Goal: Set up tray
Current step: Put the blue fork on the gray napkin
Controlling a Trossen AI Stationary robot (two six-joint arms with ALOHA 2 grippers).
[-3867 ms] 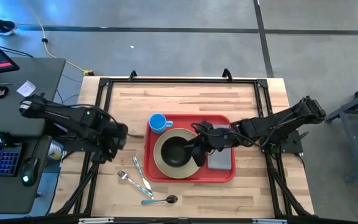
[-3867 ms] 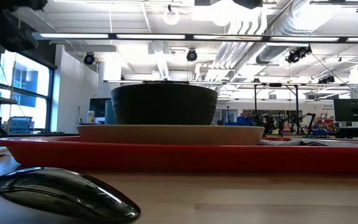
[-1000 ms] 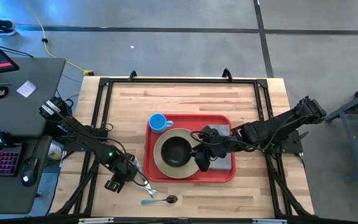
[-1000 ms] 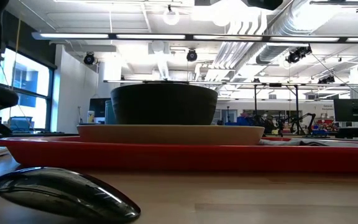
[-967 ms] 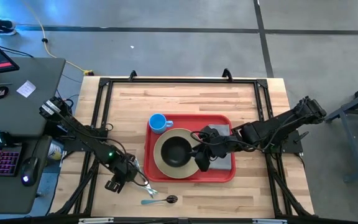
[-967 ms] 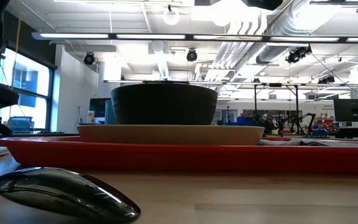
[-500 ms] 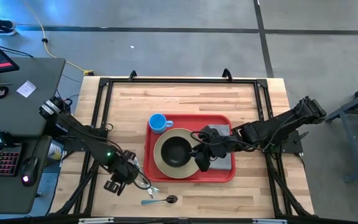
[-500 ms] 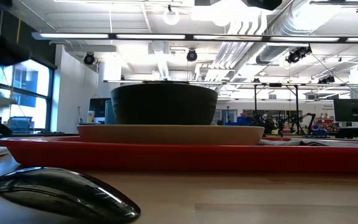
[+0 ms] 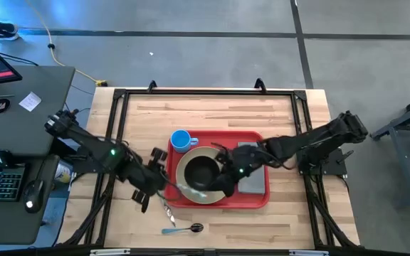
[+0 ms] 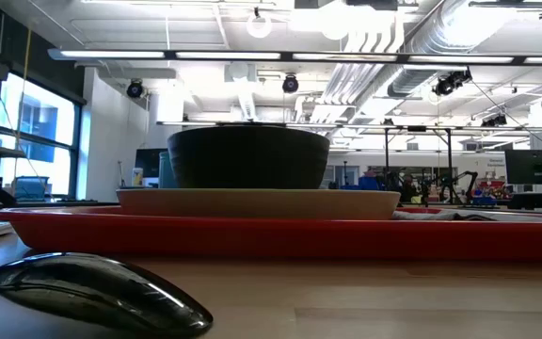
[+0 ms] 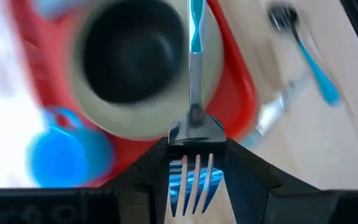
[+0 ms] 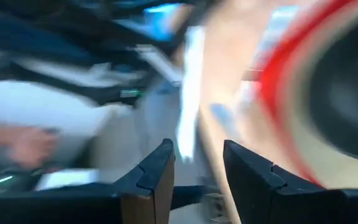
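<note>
Centred on the wooden table (image 9: 219,107): tray (image 9: 253,199), red plastic, rectangular, rounded corners, low rim. Left gripper (image 11: 194,171) clamps a fork (image 11: 194,124) at its near-left edge; right gripper (image 12: 197,168) empty, fingers apart.

Tray (image 9: 258,198): red plastic, smooth, slight sheen. Fork (image 11: 194,118) in my left claw (image 11: 194,186): shiny metal, blue plastic handle (glossy). Table (image 9: 219,110): pale wood, matt.
</note>
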